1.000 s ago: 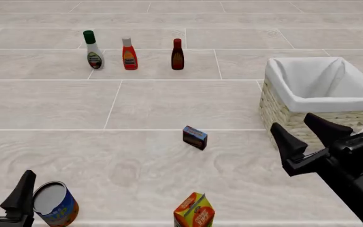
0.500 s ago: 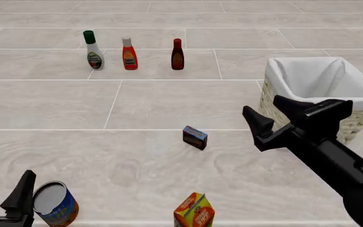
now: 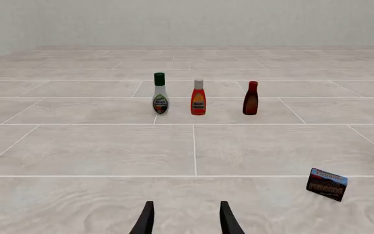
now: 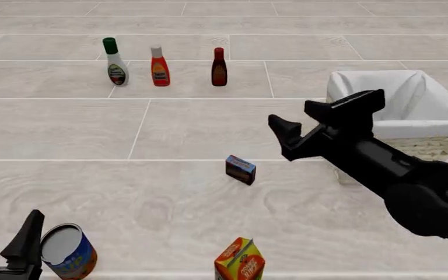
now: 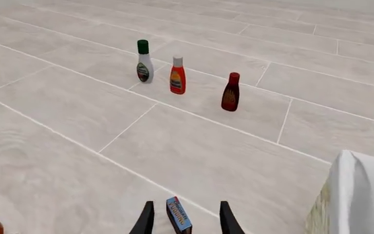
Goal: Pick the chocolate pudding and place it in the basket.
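The large square basket of pale woven wicker (image 4: pixel 410 146), lined with white cloth folded over its rim, is standing on the right side of the pale tiled table (image 4: pixel 170 128). The black right gripper (image 4: pixel 323 122) is hovering above the table just left of the basket, its jaws spread wide and holding nothing. The black left gripper (image 4: pixel 4 236) is sitting low at the near left corner, jaws also parted and empty, beside a blue tin can (image 4: pixel 67 251). A red-and-yellow juice carton (image 4: pixel 239 259) is standing at the near edge. Three bottles are lining up at the far side: white with a green cap (image 4: pixel 115 62), red (image 4: pixel 159 66) and dark brown (image 4: pixel 219 67). The small dark blue and brown chocolate pudding carton (image 4: pixel 240 169) is resting on the table near the centre, well apart from the basket, below and left of the right gripper.
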`<state>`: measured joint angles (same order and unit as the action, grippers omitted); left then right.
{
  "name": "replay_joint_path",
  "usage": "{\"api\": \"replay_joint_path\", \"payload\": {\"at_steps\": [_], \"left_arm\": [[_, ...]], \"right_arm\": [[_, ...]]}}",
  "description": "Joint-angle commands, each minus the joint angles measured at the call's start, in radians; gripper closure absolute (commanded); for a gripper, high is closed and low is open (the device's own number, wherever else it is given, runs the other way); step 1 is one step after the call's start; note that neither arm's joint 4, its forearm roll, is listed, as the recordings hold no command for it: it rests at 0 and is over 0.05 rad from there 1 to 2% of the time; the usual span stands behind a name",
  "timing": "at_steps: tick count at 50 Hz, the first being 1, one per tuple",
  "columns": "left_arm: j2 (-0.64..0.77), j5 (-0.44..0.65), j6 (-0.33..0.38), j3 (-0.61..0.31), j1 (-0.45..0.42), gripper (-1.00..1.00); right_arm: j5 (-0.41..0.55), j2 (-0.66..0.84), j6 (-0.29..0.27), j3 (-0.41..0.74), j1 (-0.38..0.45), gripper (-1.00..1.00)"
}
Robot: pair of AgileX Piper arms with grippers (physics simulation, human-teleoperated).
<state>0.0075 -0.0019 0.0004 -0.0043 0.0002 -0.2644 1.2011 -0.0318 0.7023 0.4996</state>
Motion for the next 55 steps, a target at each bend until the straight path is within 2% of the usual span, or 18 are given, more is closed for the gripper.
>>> {"api": "replay_joint_path", "payload": {"at_steps": [1, 10, 13, 26, 34, 55], "left_arm": [[0.000, 0.000, 0.000, 0.000, 0.000, -1.00], [0.000, 0.000, 0.000, 0.000, 0.000, -1.00], [0.000, 0.000, 0.000, 0.000, 0.000, -1.00], [0.000, 0.000, -0.001, 0.000, 0.000, -1.00], [0.000, 0.000, 0.000, 0.000, 0.000, -1.00], [0.000, 0.000, 0.000, 0.000, 0.000, -1.00]], "right_arm": [[0.071, 0.073, 0.010, 0.090, 0.014, -1.00], [0.138, 0.123, 0.004, 0.156, 0.010, -1.00], [0.168, 0.138, 0.018, 0.182, 0.008, -1.00], [0.229, 0.191, 0.008, 0.242, -0.012, -1.00], [0.236, 0.223, -0.012, 0.259, -0.022, -1.00], [0.234, 0.324, -0.005, 0.292, -0.015, -1.00]]}}
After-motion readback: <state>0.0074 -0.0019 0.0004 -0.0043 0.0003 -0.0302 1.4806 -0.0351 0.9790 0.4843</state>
